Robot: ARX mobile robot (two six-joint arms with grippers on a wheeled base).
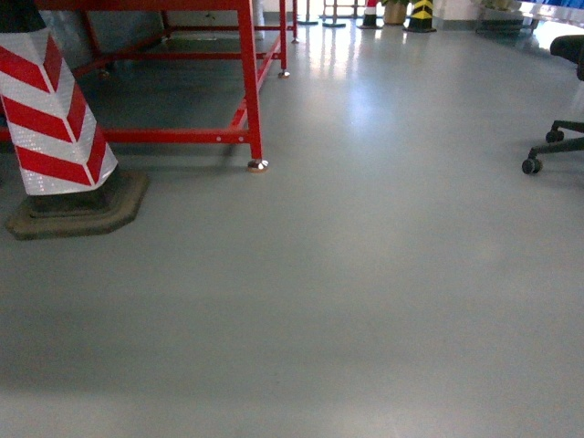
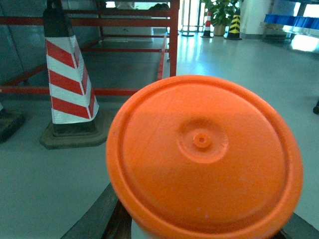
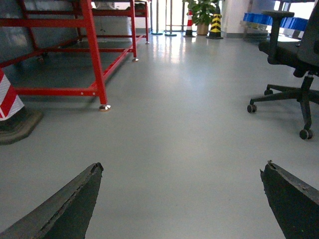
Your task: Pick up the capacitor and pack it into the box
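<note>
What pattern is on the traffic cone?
Red and white diagonal stripes on the traffic cone; left wrist view shows it best.

All 3 views sit low, facing forward over the floor, sharing the red frame and cone.

We are looking across open grey floor right of the red frame, whose foot is standing on it. A striped cone is blocking the space left of that frame, an office chair is sitting well to its right, and an orange capacitor is filling the left wrist view.
</note>
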